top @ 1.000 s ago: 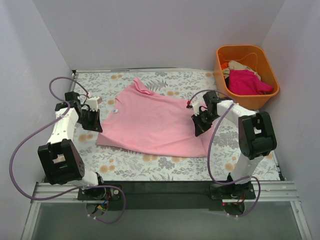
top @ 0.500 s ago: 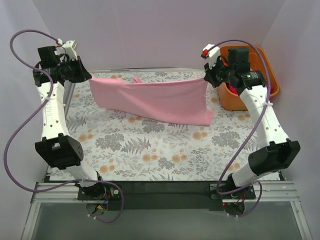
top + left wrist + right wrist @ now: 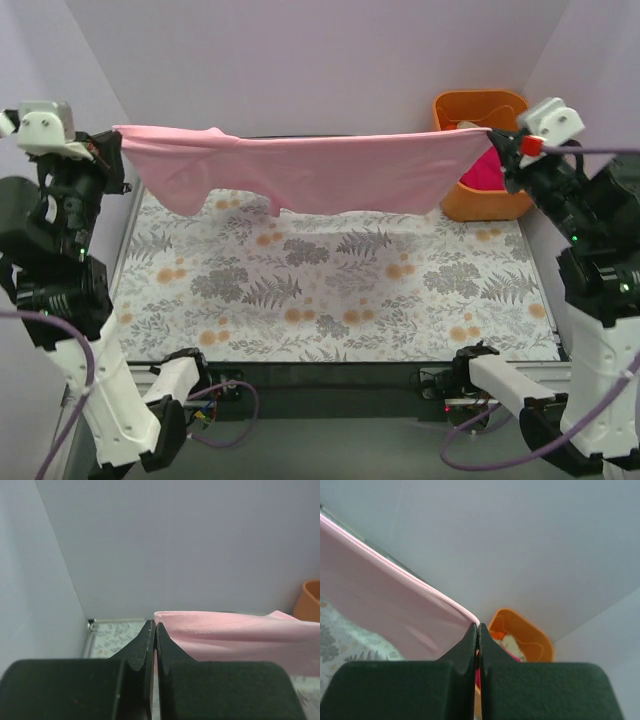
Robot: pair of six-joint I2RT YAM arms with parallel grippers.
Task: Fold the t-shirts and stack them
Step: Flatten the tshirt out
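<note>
Light pink t-shirt (image 3: 300, 170) hangs stretched wide in the air between two raised grippers, above a floral table (image 3: 330, 290). The left gripper (image 3: 154, 625) is pinched tight on one end, the right gripper (image 3: 478, 625) on the other. Just beyond the right gripper, an orange tub (image 3: 480, 102) holds a magenta shirt (image 3: 478, 172).

orange tub (image 3: 495, 205) — partly behind pink t-shirt (image 3: 330, 175), its inside largely in view
</note>
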